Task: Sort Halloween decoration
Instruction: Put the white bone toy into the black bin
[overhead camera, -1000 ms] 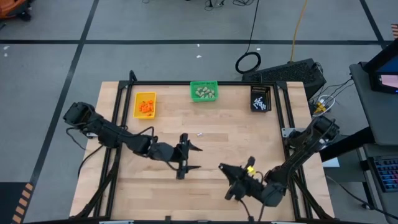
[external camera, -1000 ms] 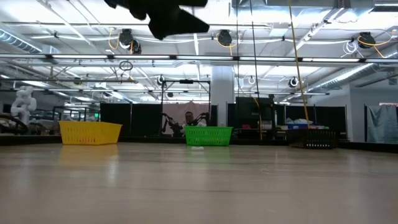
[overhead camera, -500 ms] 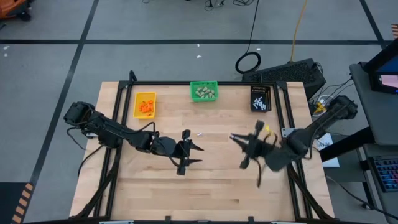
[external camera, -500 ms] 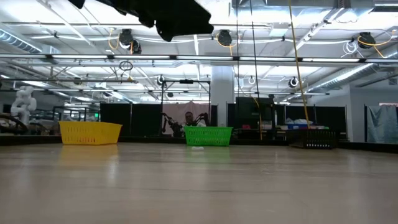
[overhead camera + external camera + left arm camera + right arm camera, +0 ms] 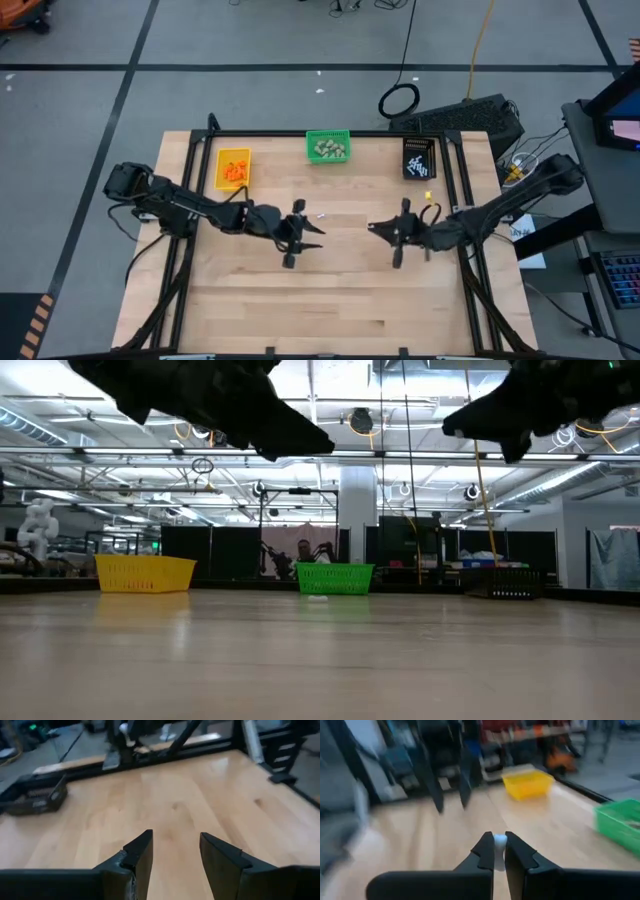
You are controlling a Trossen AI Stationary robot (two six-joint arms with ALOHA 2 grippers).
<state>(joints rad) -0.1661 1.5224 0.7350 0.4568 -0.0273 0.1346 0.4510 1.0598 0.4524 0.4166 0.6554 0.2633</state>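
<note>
Seen from above, a pale wooden bench [image 5: 330,300] carries three small bins along its far edge. From left to right: a yellow bin [image 5: 233,168] holding orange bits [image 5: 235,172], a green bin [image 5: 328,147] holding beige lumps [image 5: 329,150], and a black bin [image 5: 420,158] holding thin white sticks [image 5: 419,162]. We judge the sorting nearly finished, since almost every piece already lies in a bin.

One small white piece [image 5: 321,214] is left loose on the bare wood near the middle. Our left gripper [image 5: 303,238] hangs over the bench just beside that piece, not touching it. Its fingers [image 5: 140,854] stand apart with nothing between them, and the piece does not show in the left wrist view.

Further right, our right gripper [image 5: 388,237] hovers above the bench, well apart from the loose piece. Its fingers [image 5: 487,851] are pinched together on a tiny white bit [image 5: 499,840], most likely one of the sticks. That bit is not yet in a bin. We judge two pieces are left to place: the one gripped on the right and the one lying loose.
</note>
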